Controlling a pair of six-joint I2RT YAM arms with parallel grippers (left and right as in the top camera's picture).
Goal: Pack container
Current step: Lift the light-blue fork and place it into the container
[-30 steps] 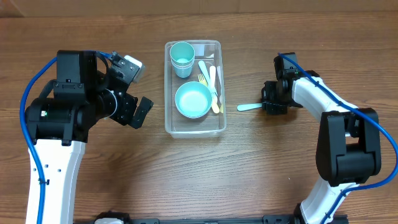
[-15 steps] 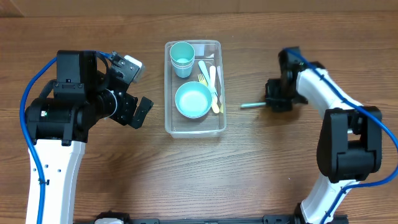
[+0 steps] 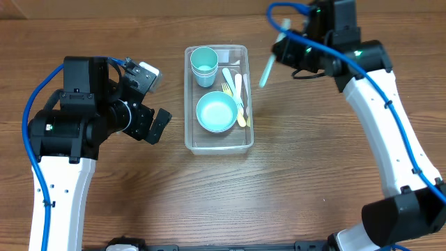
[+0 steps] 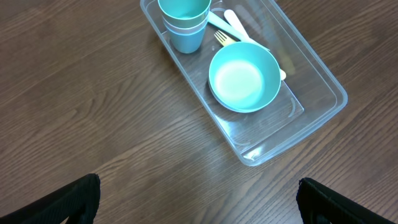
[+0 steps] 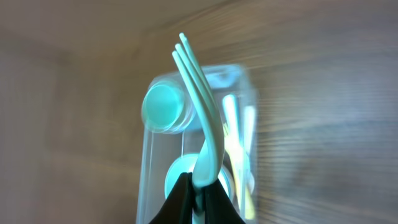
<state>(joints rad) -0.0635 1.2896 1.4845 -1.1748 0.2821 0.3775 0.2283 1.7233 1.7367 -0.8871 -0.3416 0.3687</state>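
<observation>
right end effector (image 3: 281, 50) gripping teal utensil (image 3: 266, 71), raised just beside container (image 3: 216, 143)

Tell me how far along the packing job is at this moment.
Mostly done. The container already holds stacked cups, a bowl and some cutlery. In hand: the right gripper is shut on a pale green fork, raised to the right of the container. Left to do: lower that fork in and let go. The left gripper is open and holds nothing.
</observation>
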